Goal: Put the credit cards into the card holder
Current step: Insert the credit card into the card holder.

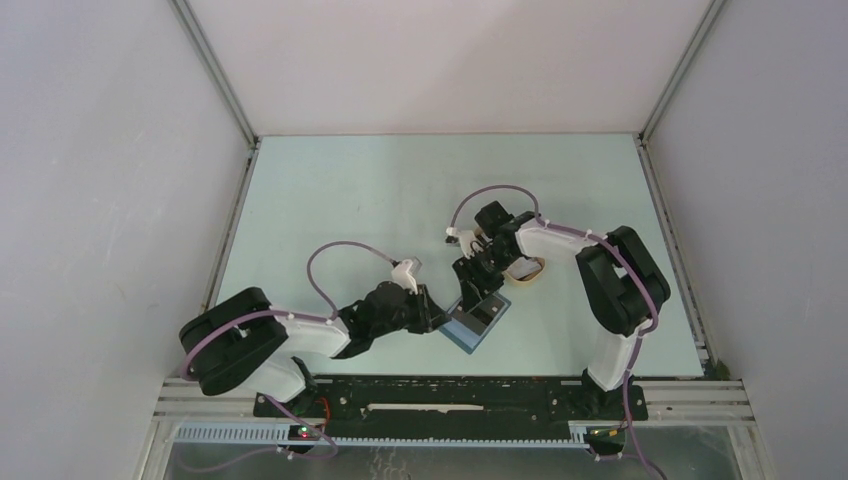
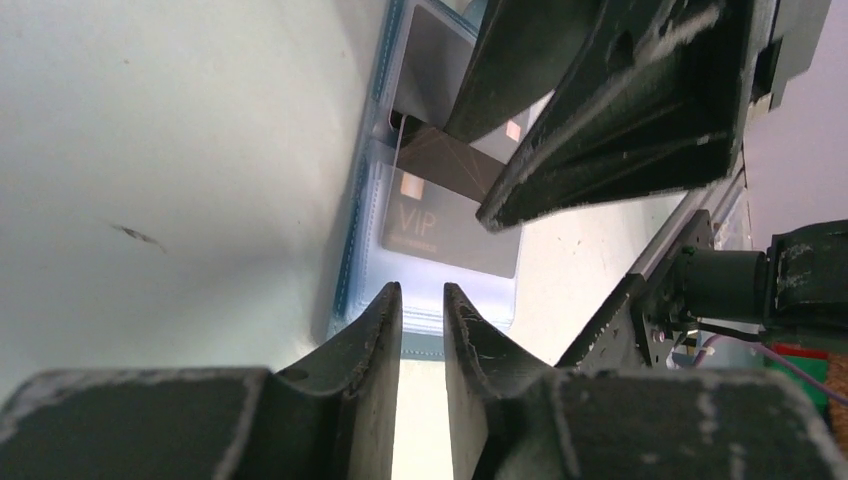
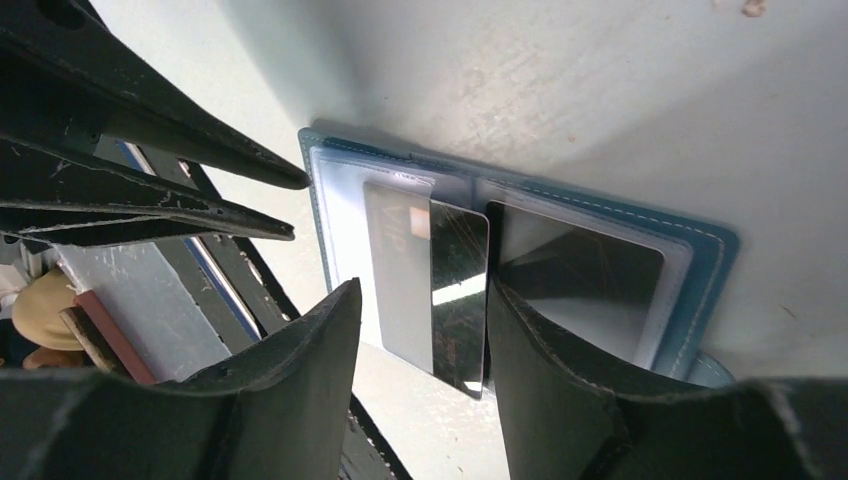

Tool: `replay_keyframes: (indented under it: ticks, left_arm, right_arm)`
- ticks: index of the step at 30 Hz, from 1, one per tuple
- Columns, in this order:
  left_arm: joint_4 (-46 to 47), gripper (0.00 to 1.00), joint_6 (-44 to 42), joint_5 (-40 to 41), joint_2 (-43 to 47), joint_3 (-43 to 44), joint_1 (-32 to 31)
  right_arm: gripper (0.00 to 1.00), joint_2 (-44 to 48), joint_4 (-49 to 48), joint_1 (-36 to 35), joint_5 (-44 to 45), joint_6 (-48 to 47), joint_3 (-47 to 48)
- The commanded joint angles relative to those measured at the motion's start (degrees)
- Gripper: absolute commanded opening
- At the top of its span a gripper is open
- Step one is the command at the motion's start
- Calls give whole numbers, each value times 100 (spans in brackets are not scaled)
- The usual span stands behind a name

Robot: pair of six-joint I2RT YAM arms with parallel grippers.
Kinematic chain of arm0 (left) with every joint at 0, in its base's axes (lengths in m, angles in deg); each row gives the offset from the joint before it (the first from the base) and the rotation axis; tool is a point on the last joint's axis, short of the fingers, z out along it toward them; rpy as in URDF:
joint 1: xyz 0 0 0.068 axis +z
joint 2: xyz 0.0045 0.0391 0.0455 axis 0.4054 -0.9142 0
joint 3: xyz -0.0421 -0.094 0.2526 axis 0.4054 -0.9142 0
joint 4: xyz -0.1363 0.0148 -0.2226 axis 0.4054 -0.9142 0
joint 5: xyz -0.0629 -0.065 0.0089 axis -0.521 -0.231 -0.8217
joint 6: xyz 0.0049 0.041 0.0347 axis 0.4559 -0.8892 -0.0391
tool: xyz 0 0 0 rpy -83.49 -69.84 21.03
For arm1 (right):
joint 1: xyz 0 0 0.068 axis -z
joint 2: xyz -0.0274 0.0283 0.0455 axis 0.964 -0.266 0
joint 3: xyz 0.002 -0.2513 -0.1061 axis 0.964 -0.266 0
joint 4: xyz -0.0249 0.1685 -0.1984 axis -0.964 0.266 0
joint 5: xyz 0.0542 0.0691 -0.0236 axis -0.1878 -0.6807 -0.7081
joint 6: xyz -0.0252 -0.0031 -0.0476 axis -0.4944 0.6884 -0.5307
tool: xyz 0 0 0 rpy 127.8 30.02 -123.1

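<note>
Left claw (image 2: 422, 300) sits low at the left edge of the open wallet (image 3: 700, 250), fingers drawn in to a narrow slit. Nothing shows in that slit, just the wallet's edge and pale tabletop (image 1: 350, 200) behind it. The tips are right at the wallet's rim, and whether they press on it I cannot tell. Over to the right claw (image 3: 422, 290): it reaches in from the far side and hangs directly above the wallet, jaws standing a fair way apart with a dark card (image 3: 460, 300) between them. That card rests against one finger and there's a clear gap to the other, so it's bracketed, not pinched. The card is tilted and glossy, catching a bright streak of light, and it lies along the wallet's middle fold, overlapping the pocket beside it. Whether its lower end is tucked into a pocket I cannot tell. The wallet itself lies flat and spread open on the tabletop, towards the near edge and a little right of centre, teal cover down and clear pockets up. One pocket holds a grey VIP card (image 2: 420, 225), lettering plain to read from the left wrist view. The pocket across the fold holds another dark card (image 3: 580, 280), fully seated behind the plastic. Just beyond the wallet, to the far right, a beige tray (image 1: 540, 270) peeks out from under the right arm, close to the wallet but not touching it.
</note>
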Motion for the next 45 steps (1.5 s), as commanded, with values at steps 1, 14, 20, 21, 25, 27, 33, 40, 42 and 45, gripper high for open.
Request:
replay_keyframes:
  ticks: [1,14,20,21,25,27,33,40,42,45]
  left_arm:
    - [242,26,179,109,267,-257,-187]
    - [-799,24,603,846,469,-166,-807]
    - [-1016,25,601,966,308,17,-845]
    - [-1016,24,601,961,239,49,-845]
    - [-888,24,583,866,-18,175,-845]
    - [-825,24,582,832,-173,247,-845]
    - [-801,24,574,817,-459,434,-823]
    - [-779,24,481,705,-551,449,-588]
    - [-777,24,411,714,-419,402,-526]
    - [-842,25,247,773,-115,312,-511]
  right_arm:
    - [57,285,17,62,212,-257,155]
    - [11,444,86,52,865,-554,179]
    - [4,272,83,-43,1223,-655,176]
    - [3,235,89,-44,1230,-664,181]
    - [2,138,125,-148,1168,-708,185]
    - [2,107,147,-225,1138,-714,177]
    - [2,3,248,-371,802,-717,208]
    - [2,187,281,-362,778,-705,282]
    - [3,341,285,-290,908,-746,290]
    - [7,716,303,-132,905,-880,297]
